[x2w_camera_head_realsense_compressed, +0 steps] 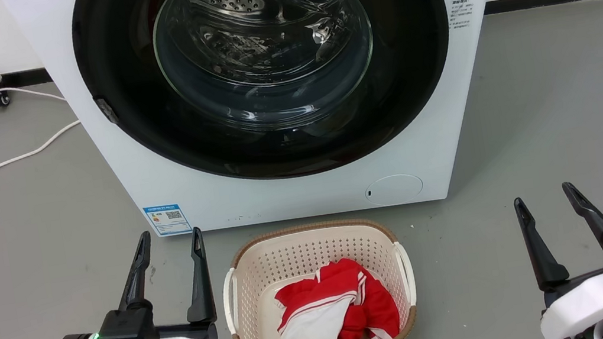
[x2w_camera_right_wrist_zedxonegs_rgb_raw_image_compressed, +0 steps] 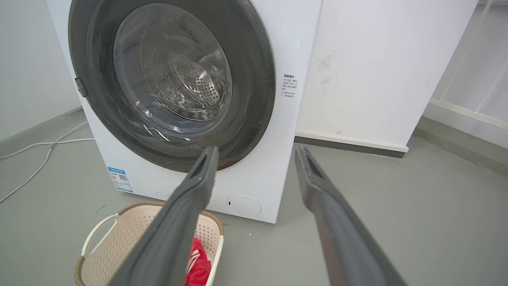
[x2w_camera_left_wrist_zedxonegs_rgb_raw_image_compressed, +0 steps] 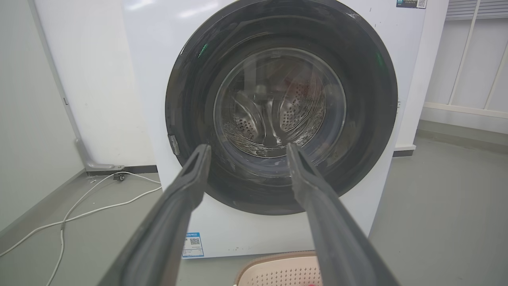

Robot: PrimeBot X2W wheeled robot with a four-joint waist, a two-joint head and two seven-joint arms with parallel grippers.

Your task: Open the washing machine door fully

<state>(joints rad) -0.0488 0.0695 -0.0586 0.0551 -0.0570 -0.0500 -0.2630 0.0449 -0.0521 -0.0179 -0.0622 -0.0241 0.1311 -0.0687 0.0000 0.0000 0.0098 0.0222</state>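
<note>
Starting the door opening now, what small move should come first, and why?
Probably raise the left claw toward the small grey tab on the left edge of the washing machine door. The door looks shut against the washing machine, left claw and right claw are open and short of it, and the tab sits on the left claw's side.

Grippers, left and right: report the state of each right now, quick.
Left gripper: open, holding nothing.
Right gripper: open, holding nothing.
</note>
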